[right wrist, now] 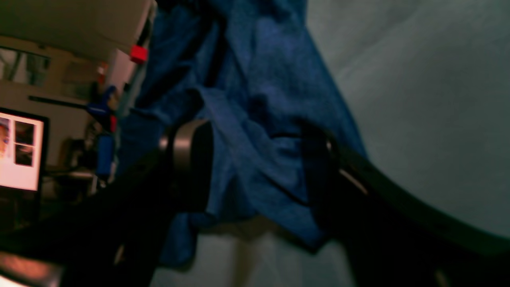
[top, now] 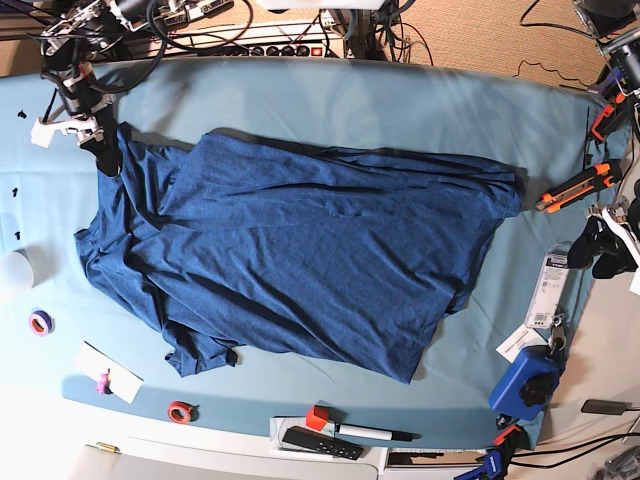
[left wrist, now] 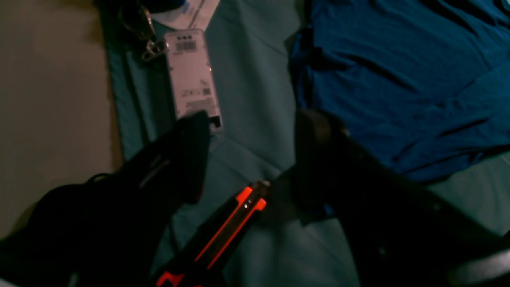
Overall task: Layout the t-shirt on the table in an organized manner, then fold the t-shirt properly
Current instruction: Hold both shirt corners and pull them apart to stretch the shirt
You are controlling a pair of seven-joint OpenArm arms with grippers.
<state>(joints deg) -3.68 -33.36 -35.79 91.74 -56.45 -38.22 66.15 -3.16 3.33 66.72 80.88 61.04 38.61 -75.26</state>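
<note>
Your right gripper (right wrist: 255, 159) straddles a t-shirt (top: 300, 260) fold, grip unclear; the right wrist view shows it spread. Your left gripper (left wrist: 251, 135) hangs open over the utility knife (left wrist: 231, 227).

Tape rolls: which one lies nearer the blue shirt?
The red roll, just below the t-shirt in the base view; the purple roll lies farther off, leftward.

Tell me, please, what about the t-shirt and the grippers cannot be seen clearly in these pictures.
Right wrist view: whether the right gripper grips the t-shirt; cloth lies between its fingers, dark and blurred.
Base view: the collar, hidden by the t-shirt's own folds.
Left wrist view: the print on the white tag, blurred.
</note>
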